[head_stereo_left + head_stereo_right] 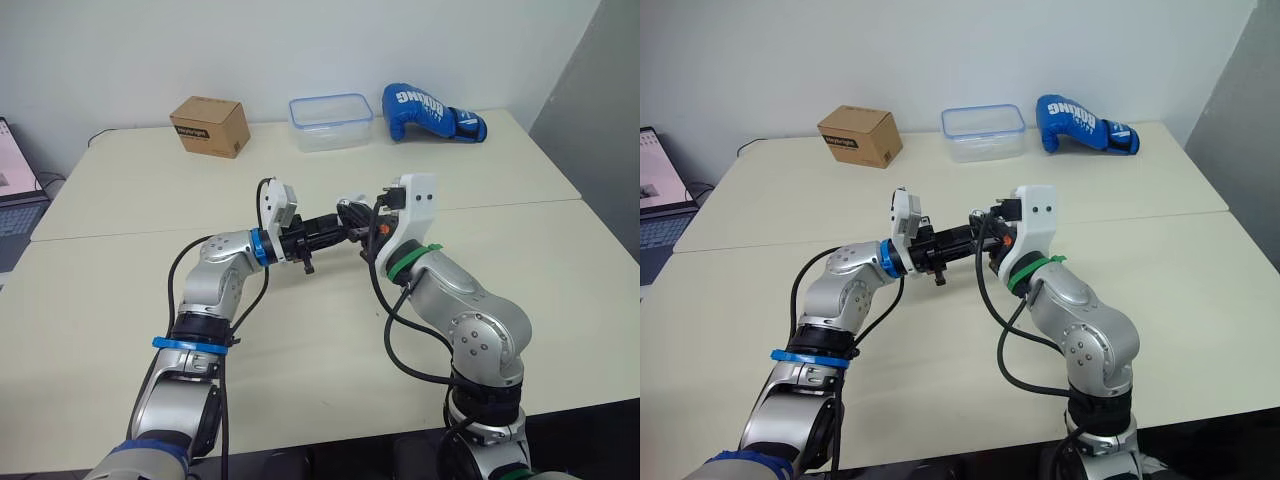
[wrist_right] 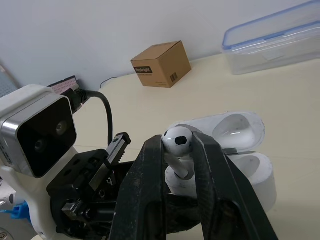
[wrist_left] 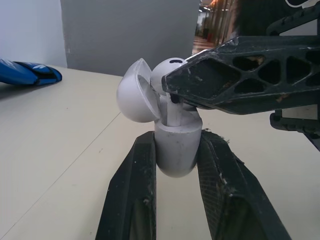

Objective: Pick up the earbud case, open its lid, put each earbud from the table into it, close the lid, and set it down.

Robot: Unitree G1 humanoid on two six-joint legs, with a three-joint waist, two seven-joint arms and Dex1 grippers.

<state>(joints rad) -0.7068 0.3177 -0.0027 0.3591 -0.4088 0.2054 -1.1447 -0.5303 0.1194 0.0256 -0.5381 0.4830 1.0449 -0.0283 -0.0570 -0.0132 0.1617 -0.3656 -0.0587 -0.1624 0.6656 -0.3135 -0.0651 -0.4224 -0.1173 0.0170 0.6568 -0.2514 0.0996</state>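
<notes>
While left gripper (image 3: 178,142) clamps the open earbud case (image 2: 255,175), right gripper (image 2: 178,144) pinches an earbud (image 3: 167,70), stem entering it. The other earbud, closing, set-down remain.

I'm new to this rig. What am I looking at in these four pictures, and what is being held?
This is a humanoid robot with two arms, each ending in a black two-fingered tool. Two pictures come from its head, looking down over a table. The other two come from cameras on its wrists. The left tool grips a white earbud case with its lid open. The right tool pinches an earbud, whose stem is entering the case. At the table's far edge sit a cardboard box, a clear plastic container and a blue boxing glove.
</notes>
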